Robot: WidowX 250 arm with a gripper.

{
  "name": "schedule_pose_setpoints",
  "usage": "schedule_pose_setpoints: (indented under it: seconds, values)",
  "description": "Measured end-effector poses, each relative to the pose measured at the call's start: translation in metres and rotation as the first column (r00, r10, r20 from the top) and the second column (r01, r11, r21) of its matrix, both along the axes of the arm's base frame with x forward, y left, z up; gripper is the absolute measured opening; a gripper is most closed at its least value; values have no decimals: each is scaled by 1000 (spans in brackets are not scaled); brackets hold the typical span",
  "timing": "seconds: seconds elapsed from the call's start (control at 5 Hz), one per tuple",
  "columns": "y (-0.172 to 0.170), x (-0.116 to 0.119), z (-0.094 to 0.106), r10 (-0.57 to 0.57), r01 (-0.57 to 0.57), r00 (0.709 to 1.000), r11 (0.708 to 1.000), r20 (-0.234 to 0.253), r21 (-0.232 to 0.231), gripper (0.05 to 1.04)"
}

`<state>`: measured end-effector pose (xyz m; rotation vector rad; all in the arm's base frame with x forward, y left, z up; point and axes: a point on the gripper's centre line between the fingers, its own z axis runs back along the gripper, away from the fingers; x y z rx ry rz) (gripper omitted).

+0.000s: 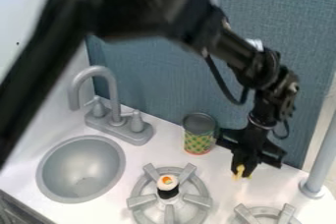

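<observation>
The black arm (239,53) has looping black cables (224,88).

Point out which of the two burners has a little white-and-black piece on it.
The burner nearer the sink: the piece, marked orange on top, sits at its middle. The other burner lies farther right.

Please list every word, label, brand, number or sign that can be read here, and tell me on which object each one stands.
No text can be read.
Can: green and yellow patterned label; any lettering is too small to make out.
Robot arm: a white patch, no readable mark.
Toy sushi roll: orange and green spot on top, no legible writing.
Small yellow object at the gripper: no legible writing.
</observation>
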<state>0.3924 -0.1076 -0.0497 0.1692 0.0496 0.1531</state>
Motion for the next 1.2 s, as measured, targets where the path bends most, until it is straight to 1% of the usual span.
schedule_pose_setpoints:
  seconds: [0.2,0.4,0.6,0.8,1.0,1.2]
  values:
    - [3,8,-23,9,-5,997,998,-71,63,117]
    - [5,6,-46,12,0,991,996,-131,94,117]
    - [8,0,-54,15,-1,989,995,-148,97,117]
    - [6,-3,-56,-14,20,988,999,-154,43,155]
    - [8,-8,-54,-29,34,984,999,-173,27,354]
    - [6,-7,-39,-42,43,990,999,-132,1,652]
